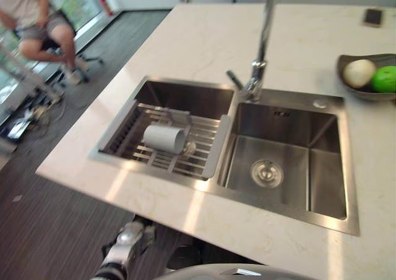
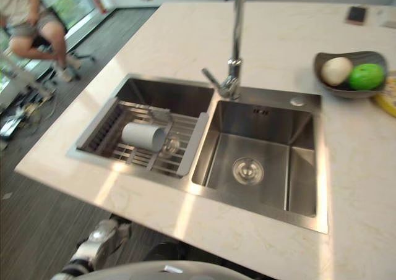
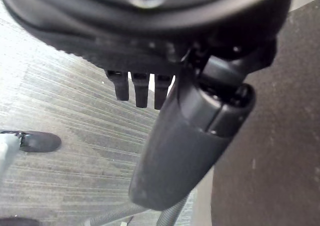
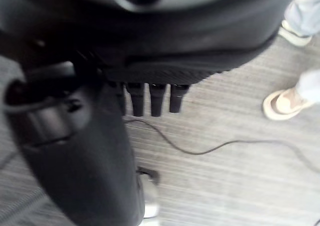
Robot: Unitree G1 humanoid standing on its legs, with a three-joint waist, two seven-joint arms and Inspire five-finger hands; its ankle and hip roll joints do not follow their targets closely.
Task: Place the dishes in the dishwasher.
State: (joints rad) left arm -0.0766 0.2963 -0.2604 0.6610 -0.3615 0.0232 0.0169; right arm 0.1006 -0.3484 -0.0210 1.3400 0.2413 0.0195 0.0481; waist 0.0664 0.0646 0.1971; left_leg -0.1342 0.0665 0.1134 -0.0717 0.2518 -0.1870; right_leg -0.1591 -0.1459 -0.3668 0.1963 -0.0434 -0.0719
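Note:
A white cup (image 1: 164,138) lies on its side on a slatted drying rack (image 1: 207,138) set across the left basin of a steel sink. Beside the cup's open end the basin's drain shows through the rack. My left hand (image 3: 150,31) hangs low beside the counter over striped floor, its fingers (image 3: 141,89) straight and its thumb (image 3: 185,151) free, holding nothing. My right hand (image 4: 165,46) hangs the same way above the floor, fingers (image 4: 150,99) straight and empty. Both hands are well below and apart from the sink.
A tall faucet (image 1: 257,76) stands between the basins; the right basin (image 1: 325,181) holds only its drain. A dark bowl (image 1: 346,67) of fruit and a phone (image 1: 373,16) lie on the counter. A person (image 1: 37,20) sits far left; a person's shoes (image 4: 282,104) show near my right hand.

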